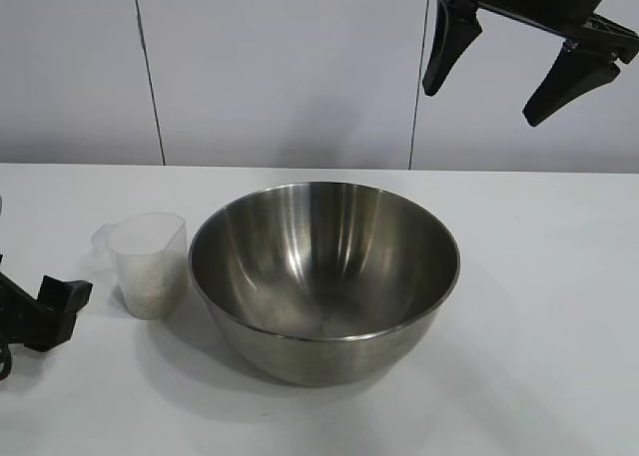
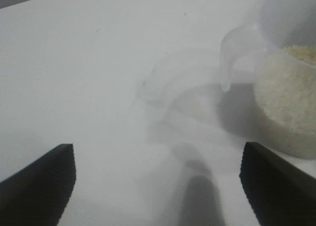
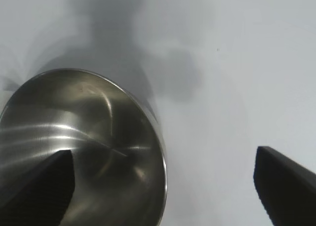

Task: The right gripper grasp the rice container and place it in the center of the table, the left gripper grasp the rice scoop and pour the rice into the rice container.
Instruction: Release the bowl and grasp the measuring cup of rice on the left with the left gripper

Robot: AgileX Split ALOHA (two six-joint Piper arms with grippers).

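One white table [image 1: 559, 306], grey panelled wall [image 1: 280, 67] behind, steel bowl [image 1: 324, 276] mid-table.

clear rice container [image 1: 324, 276]; off-white rice [image 2: 284, 95]

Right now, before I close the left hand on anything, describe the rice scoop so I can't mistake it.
Find the big steel bowl in the middle of the white table. On the bowl's left, close against its side, stands the rice scoop, with the left hand open low beside it. It is a small clear plastic cup with a side handle, holding off-white rice; the bowl is empty.
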